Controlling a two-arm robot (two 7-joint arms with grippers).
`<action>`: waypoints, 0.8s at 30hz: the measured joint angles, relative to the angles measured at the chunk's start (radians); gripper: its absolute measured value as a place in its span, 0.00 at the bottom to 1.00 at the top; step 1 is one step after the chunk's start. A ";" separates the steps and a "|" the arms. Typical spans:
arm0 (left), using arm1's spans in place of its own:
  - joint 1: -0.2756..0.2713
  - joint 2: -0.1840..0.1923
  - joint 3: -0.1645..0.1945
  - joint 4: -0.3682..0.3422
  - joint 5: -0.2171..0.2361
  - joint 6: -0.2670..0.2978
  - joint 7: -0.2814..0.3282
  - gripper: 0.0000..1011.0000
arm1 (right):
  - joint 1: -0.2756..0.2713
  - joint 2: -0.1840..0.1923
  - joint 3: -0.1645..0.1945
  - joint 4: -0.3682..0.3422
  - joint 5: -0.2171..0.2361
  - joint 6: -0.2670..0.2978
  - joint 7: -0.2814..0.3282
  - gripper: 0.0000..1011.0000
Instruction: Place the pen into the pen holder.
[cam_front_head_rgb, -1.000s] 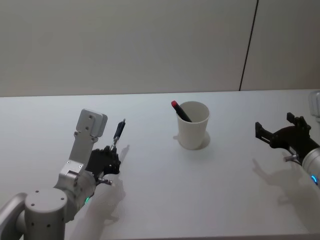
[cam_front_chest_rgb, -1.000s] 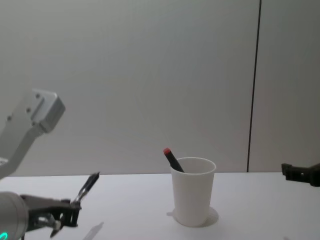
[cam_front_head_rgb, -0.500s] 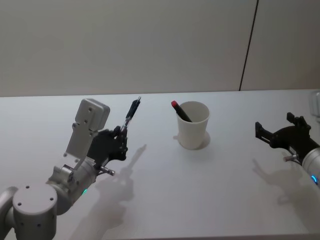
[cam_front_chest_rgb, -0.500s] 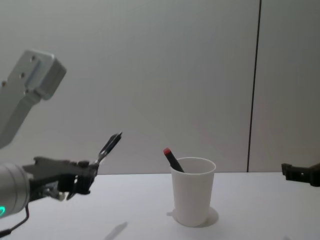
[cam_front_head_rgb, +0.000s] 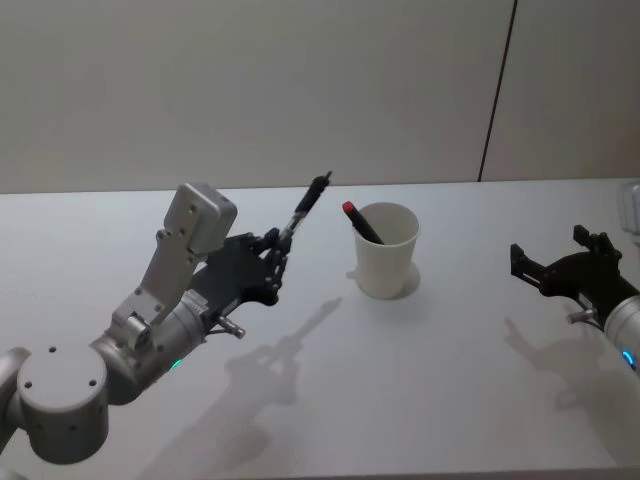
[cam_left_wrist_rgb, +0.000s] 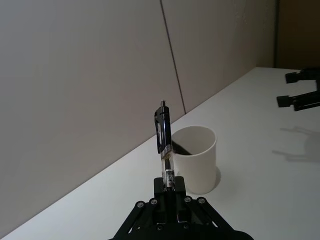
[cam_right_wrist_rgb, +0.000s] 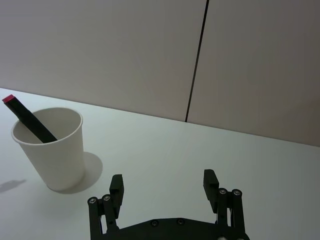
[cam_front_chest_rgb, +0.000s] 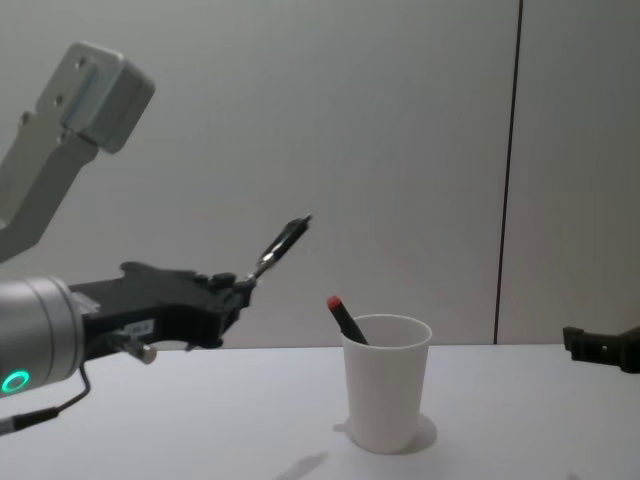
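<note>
The pen (cam_front_head_rgb: 305, 207) is off the desk (cam_front_head_rgb: 450, 380), pinched at its lower end by the left hand (cam_front_head_rgb: 274, 252) and slanting toward 1 o'clock. The pen holder (cam_front_head_rgb: 386, 262) stands apart at its 3 o'clock, a red-capped pen (cam_front_head_rgb: 358, 222) leaning inside. Best carry it above the rim, tip it upright, miss the leaning one, then release. The right hand (cam_right_wrist_rgb: 163, 180) waits wide open at the holder's 3 o'clock.
</note>
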 joint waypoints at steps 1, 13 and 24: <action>-0.003 -0.001 0.000 0.003 0.001 -0.008 -0.015 0.13 | 0.000 0.000 0.000 0.000 0.000 0.000 0.000 0.99; -0.065 -0.026 0.006 0.070 0.003 -0.088 -0.180 0.13 | 0.000 0.000 0.000 0.000 0.000 0.000 0.000 0.99; -0.120 -0.054 0.018 0.135 0.003 -0.131 -0.306 0.13 | 0.000 0.000 0.000 0.000 0.000 0.000 0.000 0.99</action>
